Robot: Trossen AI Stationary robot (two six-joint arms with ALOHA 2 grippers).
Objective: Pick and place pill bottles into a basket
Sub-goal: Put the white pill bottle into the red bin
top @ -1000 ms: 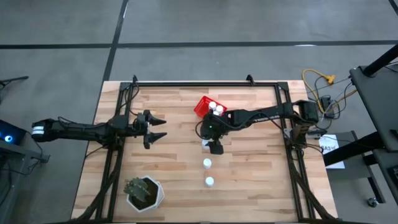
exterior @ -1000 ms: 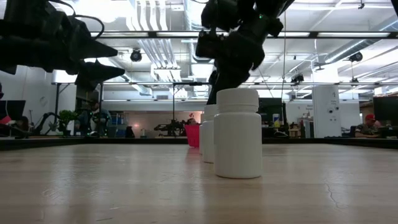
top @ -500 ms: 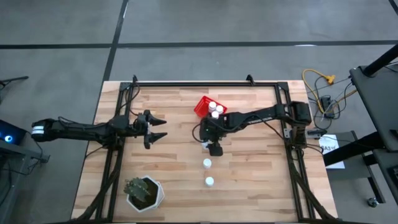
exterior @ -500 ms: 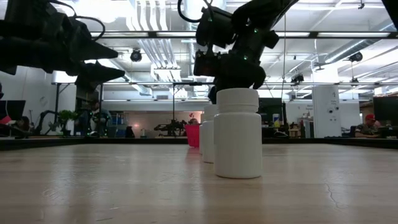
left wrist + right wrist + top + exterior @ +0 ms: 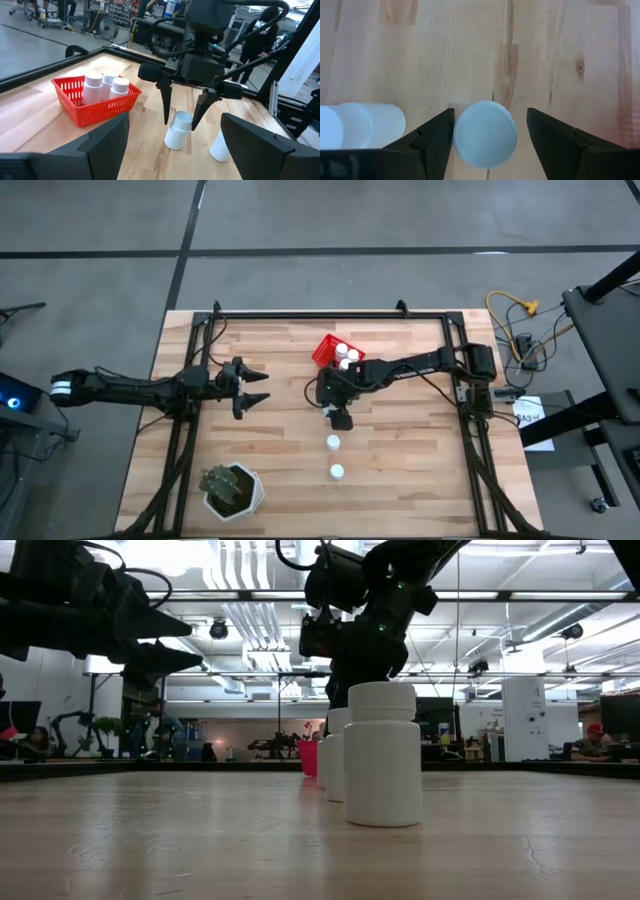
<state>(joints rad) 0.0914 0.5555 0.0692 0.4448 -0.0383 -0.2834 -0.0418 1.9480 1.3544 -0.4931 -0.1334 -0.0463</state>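
- You can count three pill bottles (image 5: 103,86) standing in the basket (image 5: 95,107).
- You have three more on the table (image 5: 400,480): one (image 5: 485,133) under the right arm, two (image 5: 334,443) (image 5: 338,472) nearer the front.
- One red basket.
- One white plant pot (image 5: 232,490).
- Two arms, each with one gripper: left (image 5: 254,385), right (image 5: 182,112).

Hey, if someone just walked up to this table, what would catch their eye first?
Probably the right gripper, poised open over a white pill bottle at mid-table, straddling its cap. Just behind it sits the bright red basket with three bottles already inside. The left gripper waits open on the table's left side.
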